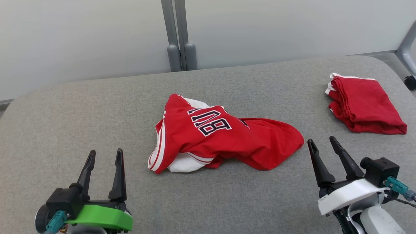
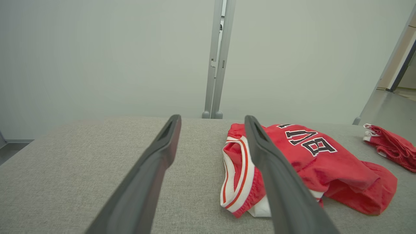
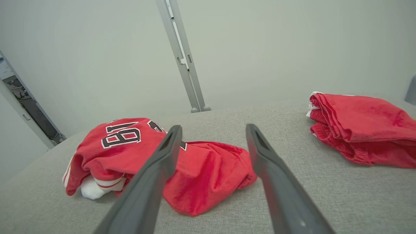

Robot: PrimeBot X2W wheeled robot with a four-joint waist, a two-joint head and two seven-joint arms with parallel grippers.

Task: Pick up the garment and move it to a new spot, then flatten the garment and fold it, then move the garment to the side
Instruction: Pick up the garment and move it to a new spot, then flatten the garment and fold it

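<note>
The left gripper (image 1: 106,151) stands apart and empty, the crumpled red shirt (image 1: 208,139) lies central on the table (image 1: 65,113), its striped white trim (image 2: 240,182) plain in the left wrist view, the right gripper (image 1: 321,139) gapes near it, a folded red pile (image 1: 364,104) far right

We saw bright, even light; the garment (image 1: 227,143) cast a faint shadow; wrist views bowed at the edges.

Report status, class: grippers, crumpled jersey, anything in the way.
Left gripper, right gripper open, empty. Red jersey crumpled at centre, untouched. Folded red garment lies apart, far right.
</note>
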